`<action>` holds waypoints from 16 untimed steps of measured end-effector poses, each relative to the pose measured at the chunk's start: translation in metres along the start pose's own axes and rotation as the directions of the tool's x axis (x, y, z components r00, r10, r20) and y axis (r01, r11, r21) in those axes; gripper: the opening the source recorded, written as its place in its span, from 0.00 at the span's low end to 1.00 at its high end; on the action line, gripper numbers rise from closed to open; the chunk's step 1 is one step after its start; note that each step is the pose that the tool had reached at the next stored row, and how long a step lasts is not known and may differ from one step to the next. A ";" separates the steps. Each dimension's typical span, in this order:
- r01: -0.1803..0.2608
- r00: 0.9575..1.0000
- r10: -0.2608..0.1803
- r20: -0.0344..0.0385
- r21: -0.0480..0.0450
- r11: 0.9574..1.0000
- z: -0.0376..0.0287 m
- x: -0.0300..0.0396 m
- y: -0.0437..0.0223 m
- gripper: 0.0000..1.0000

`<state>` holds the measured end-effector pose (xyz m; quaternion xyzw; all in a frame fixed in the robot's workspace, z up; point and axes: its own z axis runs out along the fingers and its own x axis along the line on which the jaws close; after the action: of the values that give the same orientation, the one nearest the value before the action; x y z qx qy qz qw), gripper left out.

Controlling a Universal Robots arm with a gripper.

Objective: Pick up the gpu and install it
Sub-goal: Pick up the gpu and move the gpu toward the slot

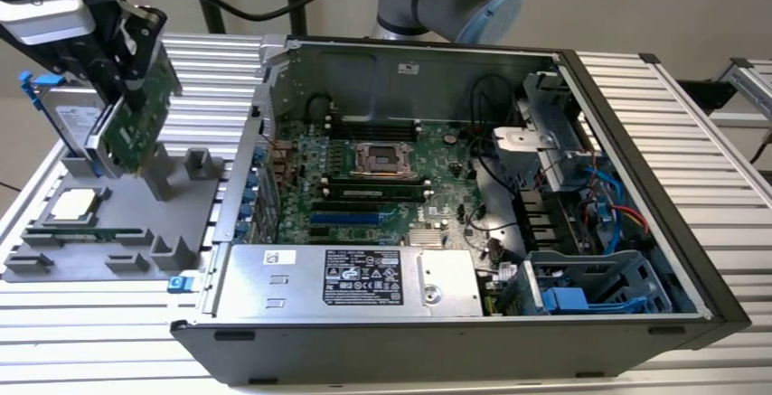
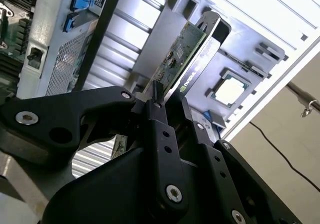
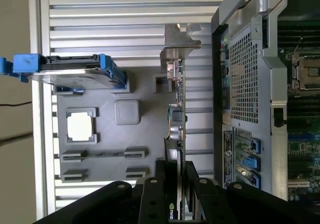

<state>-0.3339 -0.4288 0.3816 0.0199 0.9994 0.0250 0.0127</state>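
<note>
The gpu (image 1: 127,133) is a green card that stands on edge, tilted, over the grey holder tray (image 1: 181,207) at the exterior view's left. My gripper (image 1: 130,88) is shut on its upper edge. In the second wrist view the black fingers (image 2: 159,121) clamp the gpu (image 2: 182,59) from both sides. The first wrist view looks down along the gpu (image 3: 177,109), with its silver bracket (image 3: 181,37) at the far end and my gripper (image 3: 175,176) on the near end. I cannot tell whether the card's lower edge is clear of the tray.
An open computer case (image 1: 657,151) lies at the exterior view's right with the green motherboard (image 1: 374,187) and a silver power supply (image 1: 350,277) inside. In the tray stand a silver hard drive with blue clips (image 1: 70,124) and a square processor chip (image 1: 75,203).
</note>
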 end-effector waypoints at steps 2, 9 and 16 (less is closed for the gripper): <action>0.000 1.000 0.000 0.000 0.000 1.000 -0.0014 -0.0001 0.0001 0.00; 0.000 1.000 0.000 0.000 0.000 1.000 -0.0036 -0.0001 0.0002 0.00; 0.000 1.000 0.000 0.000 0.000 1.000 -0.0045 0.0000 0.0002 0.00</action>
<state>-0.3340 -0.4288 0.3860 0.0200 0.9994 0.0249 0.0126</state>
